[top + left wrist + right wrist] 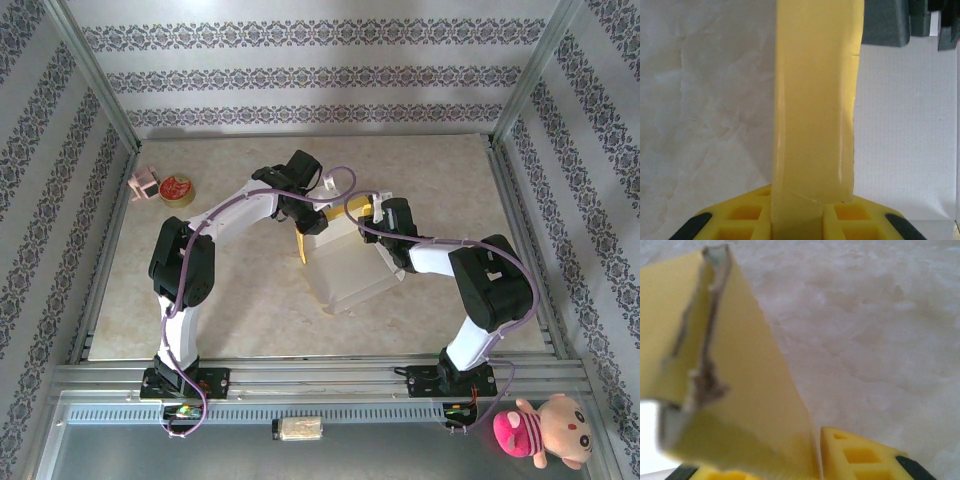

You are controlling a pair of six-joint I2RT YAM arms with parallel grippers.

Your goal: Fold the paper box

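Note:
The paper box [345, 272] lies partly folded mid-table, white face up, with yellow flaps standing along its far side. My left gripper [300, 218] is opening around the upright yellow flap [303, 243] at the box's far left corner. In the left wrist view that flap [815, 110] rises from between the yellow fingers [740, 217] of my left gripper [797, 212], with the white sheet [905, 140] to its right. My right gripper [385, 222] is closing on the far right flap [360, 206]. In the right wrist view this yellow flap [735, 390] sits against the finger [860, 457] of my right gripper [812, 467].
A small round red tin [176, 189] and a pink object [146, 183] sit at the table's far left. A pink plush toy [545, 430] lies off the table at the near right. Metal frame posts [95, 80] border the table.

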